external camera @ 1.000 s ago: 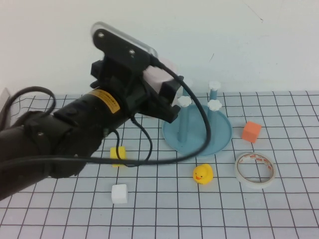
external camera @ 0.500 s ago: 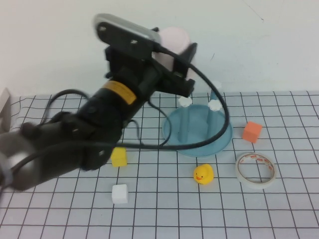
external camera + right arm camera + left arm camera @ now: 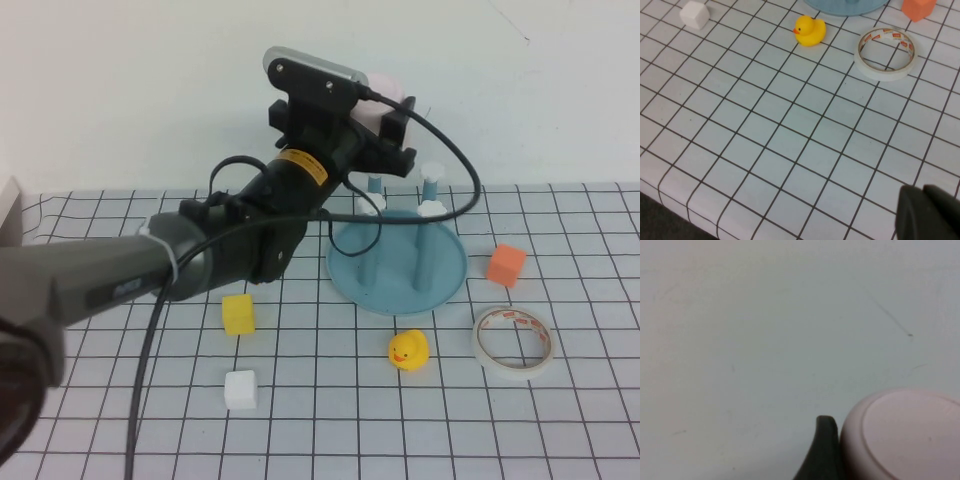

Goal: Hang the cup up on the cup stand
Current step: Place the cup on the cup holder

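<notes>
Step in hand: transport. The left gripper (image 3: 385, 120) carries the cup (image 3: 383, 98) raised above the far-left pegs of the cup stand (image 3: 440, 283); hanging not yet done.
Left gripper state: jaws spread wide and clamped on the cup; in the left wrist view a dark finger (image 3: 824, 450) lies against the cup's side, its flat closed end (image 3: 907, 432) towards the camera.
Cup location: in the air, gripped, clear of every peg, near the white flower knobs (image 3: 431, 209).
Right gripper: not seen in the high view; its dark tip (image 3: 930, 212) shows in the right wrist view, shut and holding nothing, parked high over the gridded table (image 3: 765, 125) on the near side of the tape roll (image 3: 885, 52) and yellow duck (image 3: 810, 31).
Next move, judged: the mouth must face down and sit centred over one knob, then lower straight; a crooked descent risks catching the knob and tipping the stand.
Change from earlier frame: arm has swung right and stretched out over the stand; the cup has travelled with it. Stand, duck, tape roll unmoved.
</notes>
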Robot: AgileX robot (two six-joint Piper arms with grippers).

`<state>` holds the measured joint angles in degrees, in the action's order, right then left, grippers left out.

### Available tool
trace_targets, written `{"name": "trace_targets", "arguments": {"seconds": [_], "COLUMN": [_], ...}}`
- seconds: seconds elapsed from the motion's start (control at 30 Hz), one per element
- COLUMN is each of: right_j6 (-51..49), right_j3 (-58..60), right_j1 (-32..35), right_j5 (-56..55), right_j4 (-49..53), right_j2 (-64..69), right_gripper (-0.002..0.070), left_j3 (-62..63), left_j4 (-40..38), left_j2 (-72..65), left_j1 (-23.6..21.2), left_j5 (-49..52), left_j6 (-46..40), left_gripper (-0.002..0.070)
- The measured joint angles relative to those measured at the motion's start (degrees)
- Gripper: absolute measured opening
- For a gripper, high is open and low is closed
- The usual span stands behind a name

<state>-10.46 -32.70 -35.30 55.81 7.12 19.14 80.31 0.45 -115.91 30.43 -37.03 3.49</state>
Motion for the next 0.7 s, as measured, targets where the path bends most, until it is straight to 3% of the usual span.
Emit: {"name": "trace_targets", "arguments": {"seconds": [0.37,0.7], "right_j6": [0.00,0.00], "right_j3": [0.00,0.00], "right_j1": [0.00,0.00], "right_j5": [0.00,0.04], "right_j4": [0.00,0.00], "right_j2": [0.00,0.00], "right_gripper": [0.0001,0.0000], "left_j3": [12.24,13.47], "left_j4": [1.52,2.26], "left_j2": [-8.49,-11.54], "left_j1": [-2.08,-2.08], "left_j5": [8.07,8.93], "left_j6": [0.95,4.29], "left_gripper": [0.0553,0.0553]}}
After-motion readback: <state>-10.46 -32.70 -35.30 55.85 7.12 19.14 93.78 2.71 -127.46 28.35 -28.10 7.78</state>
